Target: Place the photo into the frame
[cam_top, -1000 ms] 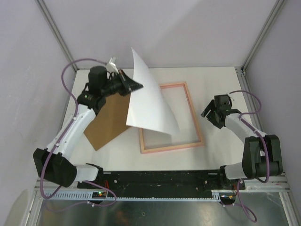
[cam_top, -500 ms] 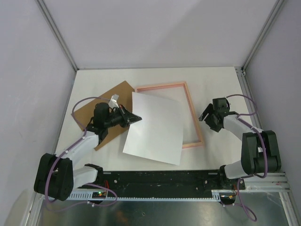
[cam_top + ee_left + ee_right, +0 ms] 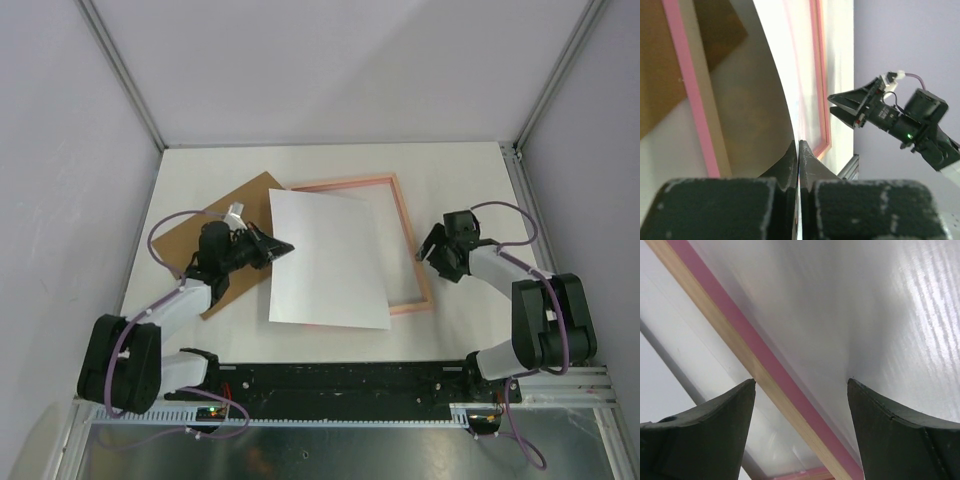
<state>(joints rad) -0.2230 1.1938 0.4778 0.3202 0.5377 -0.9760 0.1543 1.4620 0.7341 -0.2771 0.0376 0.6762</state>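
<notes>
**Photo lying over the frame**

The left gripper (image 3: 286, 246) is clenched on the left edge of the photo (image 3: 328, 258). The photo lies white side up over the frame (image 3: 412, 245), at the right of this gripper. The right gripper (image 3: 430, 242) is released, just right of the frame's right rail.

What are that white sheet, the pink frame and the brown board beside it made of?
The photo, white back up, looks like thin smooth paper: it bows where the left claw pinches its edge. The frame seems pale wood with a pink-painted face; the right wrist view shows a bare tan side. The brown board looks like matte fibreboard or card, unclear which.
</notes>
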